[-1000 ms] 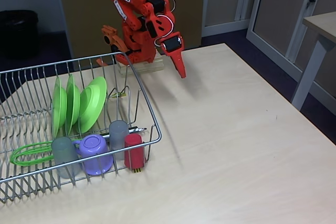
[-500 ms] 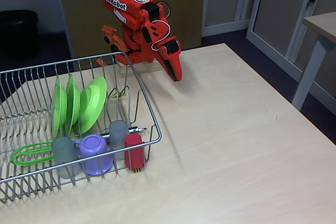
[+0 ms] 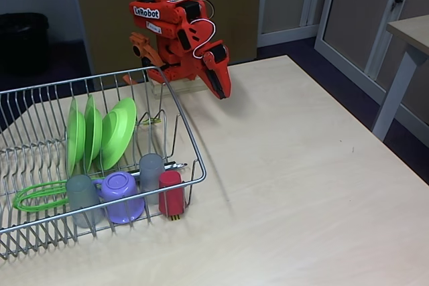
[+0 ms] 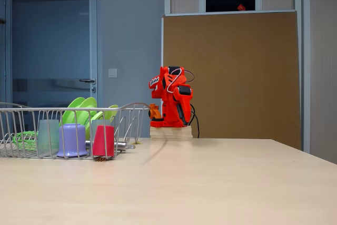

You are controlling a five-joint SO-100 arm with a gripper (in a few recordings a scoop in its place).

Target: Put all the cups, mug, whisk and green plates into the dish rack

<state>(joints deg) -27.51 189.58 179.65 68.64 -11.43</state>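
Pale wood tabletop fills most of what we see, with a brown board and grey doors behind it. At its far edge stands the orange arm, folded low over its base, and its gripper points down toward the table near that edge; we see the fingers lying together with nothing between them.

Along the table's left edge in a fixed view sits the dish rack, and everything we can name is inside it. We count three green plates standing on edge between the prongs in the rack's middle, leaning close against one another. Along the rack's near wall, from left to right, stand a grey cup, the mug turned mouth down, a second grey cup a little farther back, and the red cup at the near right corner, touching the wire. We see the whisk lying flat at the rack's left end, its green loops beside the first grey cup and a slim silver handle running behind the cups.

From the low fixed view the red cup, the mug and the plates show through the rack's wire wall.
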